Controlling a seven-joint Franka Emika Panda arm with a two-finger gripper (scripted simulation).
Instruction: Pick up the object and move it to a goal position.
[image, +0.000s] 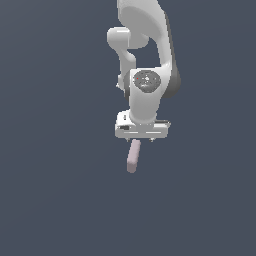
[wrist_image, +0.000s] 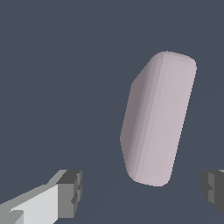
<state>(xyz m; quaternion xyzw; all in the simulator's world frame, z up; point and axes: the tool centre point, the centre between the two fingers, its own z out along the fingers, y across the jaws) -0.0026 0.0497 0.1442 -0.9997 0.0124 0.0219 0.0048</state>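
Pale pinkish-mauve and matte, the object (image: 133, 156) is a single elongated bar with rounded ends, lying on a plain dark slate-blue surface (image: 50, 200). No edge or corner of that surface shows in either view, so the bar cannot be placed against them. In the exterior view the bar's upper end is hidden under the gripper (image: 141, 140) and the rest extends toward the lower edge of the picture, tilted slightly toward the exterior view's left. Its far end lies clear of the hand.

From the wrist view the bar (wrist_image: 157, 118) lies ahead of the fingertips, its near rounded end in the gap between them, closer to one finger than the other. Neither dark pad touches it: one finger (wrist_image: 70, 192) is apart on one side and only the tip of the other (wrist_image: 214, 190) shows at the picture's edge. The jaws stand wide, much wider than the bar is across, and they hold nothing. How high the fingertips are above the surface cannot be told.

Counted: one bar, one white arm (image: 147, 55), one gripper with two fingers.
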